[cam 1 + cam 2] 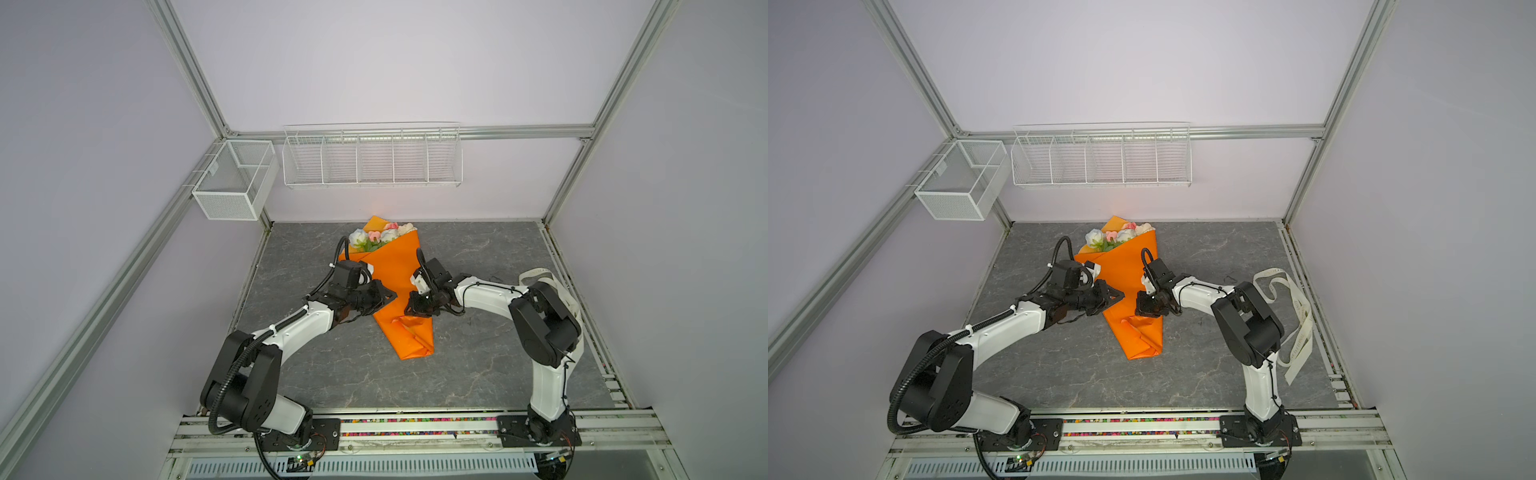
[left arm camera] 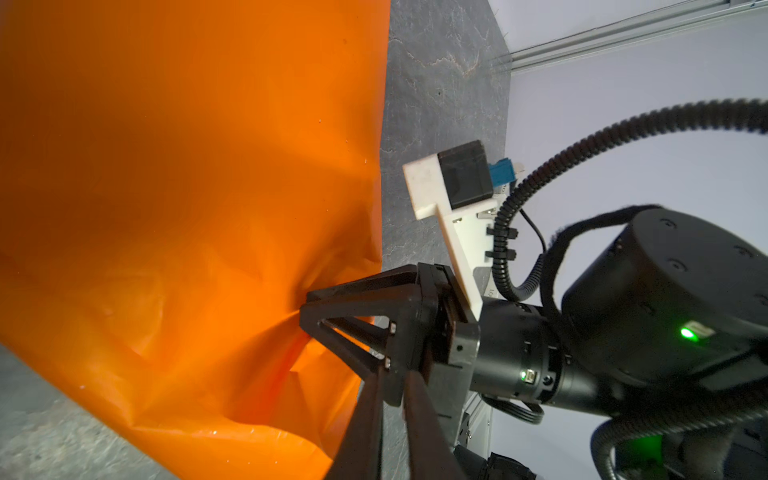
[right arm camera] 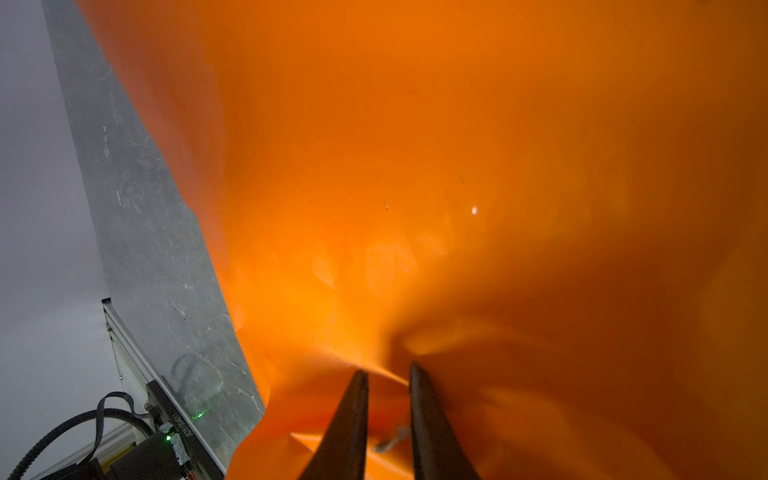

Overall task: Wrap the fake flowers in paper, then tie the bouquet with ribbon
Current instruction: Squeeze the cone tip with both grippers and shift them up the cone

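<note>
The bouquet of fake flowers point(image 1: 380, 237) point(image 1: 1117, 237) lies on the grey table, rolled in an orange paper sheet point(image 1: 386, 270) point(image 2: 166, 166) point(image 3: 457, 166). Only the blooms show, at the far end. My left gripper point(image 1: 390, 296) point(image 1: 1120, 296) point(image 2: 397, 370) rests at the wrap's left side near its waist. Its fingers are almost together, table shows through the slit, and any paper at the tips is hidden. My right gripper point(image 1: 410, 308) point(image 1: 1138, 309) point(image 3: 386, 370) point(image 2: 305, 307) is shut on a puckered fold of the paper from the right.
A cream printed ribbon point(image 1: 1296, 316) point(image 1: 540, 272) lies looped at the table's right edge behind the right arm. A white wire rack point(image 1: 372, 158) hangs on the back wall and a mesh basket point(image 1: 232, 183) on the left wall. The wrap's narrow end point(image 1: 415, 345) is crumpled.
</note>
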Robot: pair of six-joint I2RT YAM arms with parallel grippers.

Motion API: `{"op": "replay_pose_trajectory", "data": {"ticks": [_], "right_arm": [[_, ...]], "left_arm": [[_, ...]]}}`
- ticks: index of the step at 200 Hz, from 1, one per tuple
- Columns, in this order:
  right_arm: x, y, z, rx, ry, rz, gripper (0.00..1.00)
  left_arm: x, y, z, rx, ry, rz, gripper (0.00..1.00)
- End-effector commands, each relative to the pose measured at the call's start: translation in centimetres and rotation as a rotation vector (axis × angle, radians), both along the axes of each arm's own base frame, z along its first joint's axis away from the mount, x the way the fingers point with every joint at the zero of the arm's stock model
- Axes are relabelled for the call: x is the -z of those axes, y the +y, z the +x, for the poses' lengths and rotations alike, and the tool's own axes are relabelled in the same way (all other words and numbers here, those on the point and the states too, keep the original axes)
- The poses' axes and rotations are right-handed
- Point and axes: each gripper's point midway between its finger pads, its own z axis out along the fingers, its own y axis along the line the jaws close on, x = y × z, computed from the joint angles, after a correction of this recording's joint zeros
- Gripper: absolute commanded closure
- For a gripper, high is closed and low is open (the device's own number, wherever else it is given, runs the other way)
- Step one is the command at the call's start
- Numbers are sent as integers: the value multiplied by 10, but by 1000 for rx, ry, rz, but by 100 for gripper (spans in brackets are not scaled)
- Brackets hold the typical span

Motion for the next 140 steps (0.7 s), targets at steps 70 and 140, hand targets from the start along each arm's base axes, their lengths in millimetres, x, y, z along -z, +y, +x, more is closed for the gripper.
{"op": "replay_pose_trajectory", "data": {"ticks": [70, 140], "right_arm": [[-32, 0, -9, 4, -41, 47, 71], [-29, 13, -80, -138, -3, 45, 76]], "left_arm": [[67, 2, 13, 14, 130, 49, 92], [87, 20, 51, -2, 132, 58, 95]]}}
